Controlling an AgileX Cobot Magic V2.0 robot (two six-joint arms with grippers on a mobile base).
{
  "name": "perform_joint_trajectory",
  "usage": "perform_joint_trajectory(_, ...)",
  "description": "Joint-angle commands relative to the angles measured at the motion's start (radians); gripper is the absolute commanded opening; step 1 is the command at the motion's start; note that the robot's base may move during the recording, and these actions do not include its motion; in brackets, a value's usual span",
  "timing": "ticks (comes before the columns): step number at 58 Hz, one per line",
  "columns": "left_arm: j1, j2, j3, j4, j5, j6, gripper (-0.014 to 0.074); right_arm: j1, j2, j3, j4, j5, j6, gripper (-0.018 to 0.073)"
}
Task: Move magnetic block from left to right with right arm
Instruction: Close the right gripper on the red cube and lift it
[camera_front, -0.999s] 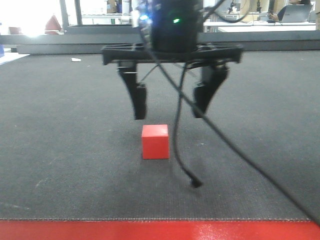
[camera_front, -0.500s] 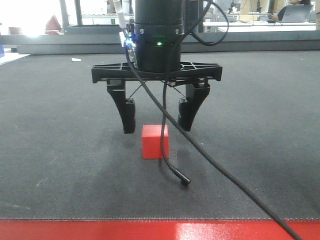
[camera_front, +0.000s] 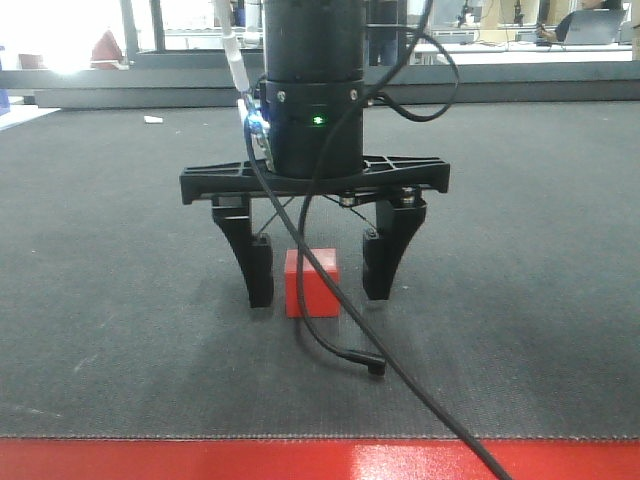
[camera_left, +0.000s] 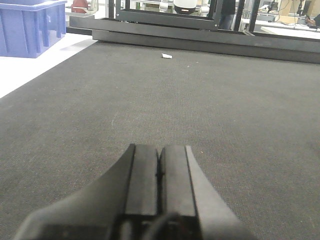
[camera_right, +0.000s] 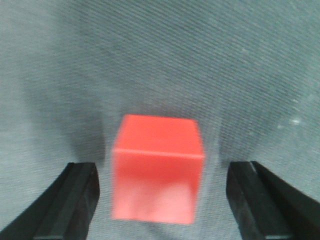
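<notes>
The magnetic block (camera_front: 311, 283), a small bright-red cube, sits on the dark grey mat (camera_front: 110, 260). My right arm (camera_front: 312, 90), a black cylinder with a green light, stands straight above it. The right gripper (camera_front: 318, 290) is open, one finger on each side of the cube, tips close to the mat and clear of its faces. In the right wrist view the block (camera_right: 157, 165) lies between the two fingers (camera_right: 75, 200), nearer the left one, with gaps on both sides. The left gripper (camera_left: 160, 150) is shut over bare mat, nothing in it.
A loose black cable (camera_front: 350, 350) hangs from the right arm across the cube's front and ends on the mat. A red strip (camera_front: 320, 460) borders the near edge. A blue bin (camera_left: 30, 25) and a small white scrap (camera_left: 166, 56) lie far back.
The right gripper has come down and shifted slightly left, from above and behind the cube to straddling it near the mat. The cube has not moved.
</notes>
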Motion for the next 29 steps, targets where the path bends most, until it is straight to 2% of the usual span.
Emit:
perform_joint_trajectory(1,-0.004,-0.011,0.008,-0.005,-0.084,-0.002,-0.0117,0.000,-0.055,-0.021,-0.006,0.021,0.002,0.0622)
perform_joint_trajectory(29,-0.004,-0.011,0.008,-0.005,-0.084,-0.002,-0.0117,-0.002,-0.055,-0.021,-0.006,-0.007,0.028,0.0621)
